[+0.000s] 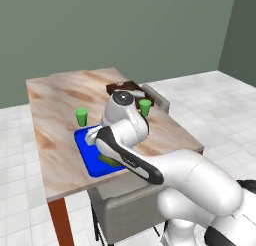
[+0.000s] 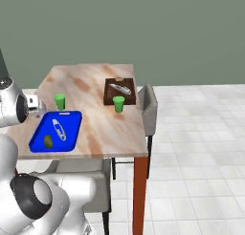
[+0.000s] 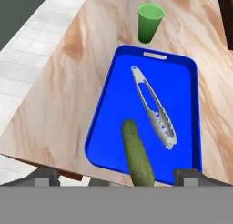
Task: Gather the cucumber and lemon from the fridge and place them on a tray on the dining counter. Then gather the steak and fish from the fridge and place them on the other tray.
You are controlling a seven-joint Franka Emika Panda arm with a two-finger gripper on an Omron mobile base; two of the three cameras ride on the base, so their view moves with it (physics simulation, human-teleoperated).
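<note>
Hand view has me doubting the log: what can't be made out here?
- Long green cucumber: near end hidden by the grey band, so the claw's grip can't be judged.
- Blue plastic tray: the white arm covers its middle in the left base view.
- Dark brown tray's contents: too small.

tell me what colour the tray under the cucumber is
Bright blue; the tray holding the cucumber shows best in the hand view.
</note>
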